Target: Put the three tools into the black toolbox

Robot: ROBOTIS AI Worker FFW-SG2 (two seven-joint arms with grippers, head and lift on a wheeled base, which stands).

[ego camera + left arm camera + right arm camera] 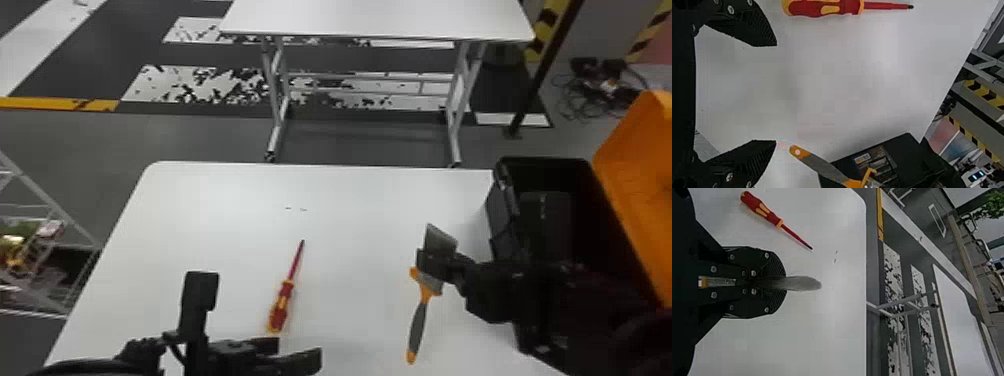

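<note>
Right hand (434, 264), pinching flat brush with orange-and-grey handle (419, 320); left hand (260, 320), spread, near red-and-yellow screwdriver (281, 306) on white table (210, 220).

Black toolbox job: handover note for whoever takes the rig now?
Left gripper: jaws open, empty, over the table.
Right gripper: jaws shut on the brush, near the toolbox.
Screwdriver: lying on the table just ahead of the left gripper.
Toolbox: table's right side, orange lid open.
Done: brush gripped. Third tool can't be made out; possibly inside already.
To do: box brush and screwdriver, check for the third.
</note>
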